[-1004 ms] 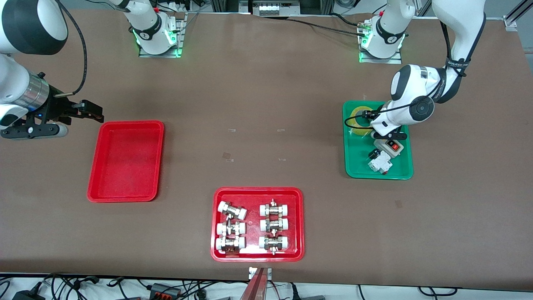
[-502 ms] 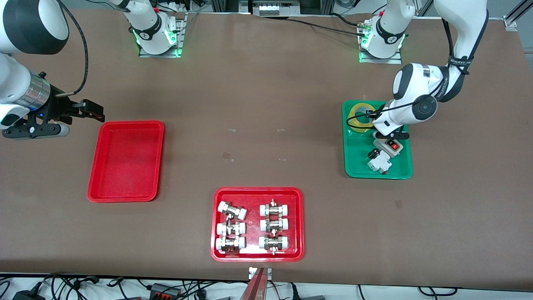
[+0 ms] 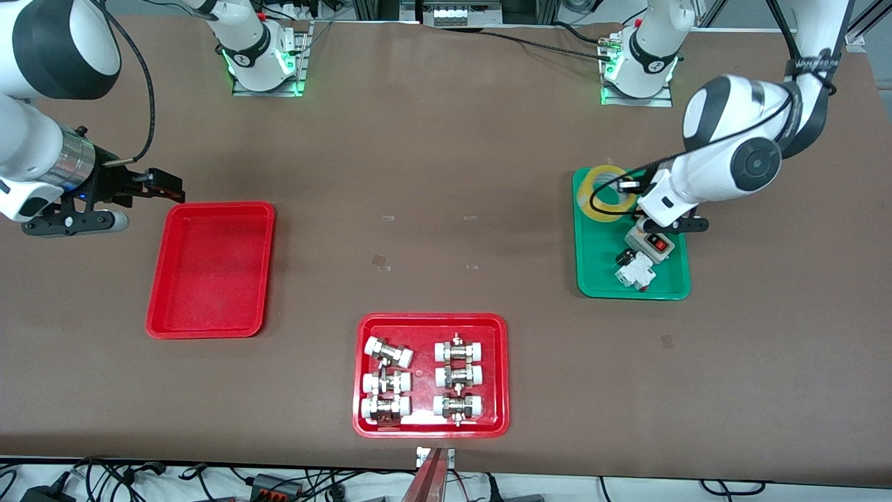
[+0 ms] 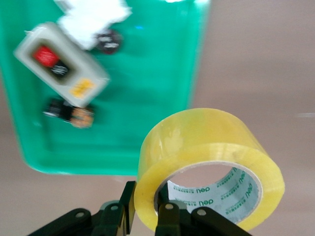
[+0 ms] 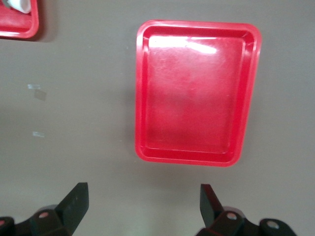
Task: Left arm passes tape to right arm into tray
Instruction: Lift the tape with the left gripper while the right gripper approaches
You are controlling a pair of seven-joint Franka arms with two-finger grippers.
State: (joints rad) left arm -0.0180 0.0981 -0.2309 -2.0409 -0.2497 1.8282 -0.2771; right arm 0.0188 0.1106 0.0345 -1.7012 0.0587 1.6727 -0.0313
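Left end effector (image 4: 147, 216) clamped on the wall of the tape (image 4: 209, 167), one finger inside the white core, one outside against the yellow wrap. Tape (image 3: 608, 193) lifted clear, hanging over the end of the green tray (image 3: 599, 279) nearest the arm bases and partly over the bare worktop (image 3: 446, 174) beside that tray's rim. Seen in the left wrist view beneath the end effector: green tray (image 4: 162, 98) carrying a grey switch box (image 4: 61, 64) with a red rocker, a white part and small black parts. Same switch box (image 3: 651, 244) directly under the left wrist in the front view.

Right end effector (image 5: 142, 201) spread wide, holding nothing, fingers (image 5: 75, 200) well apart. Waiting at the right arm's end of the worktop, just beside the corner of the tray (image 3: 209, 268) closest to the arm bases; in the front view (image 3: 157, 185) not over its floor. Tray (image 5: 197, 93) bare inside, lying ahead of the open fingers in the right wrist view.

Well apart from both end effectors: a second red tray (image 3: 431, 425) holding six white-capped metal fittings (image 3: 456, 380), near the front camera's edge of the worktop.
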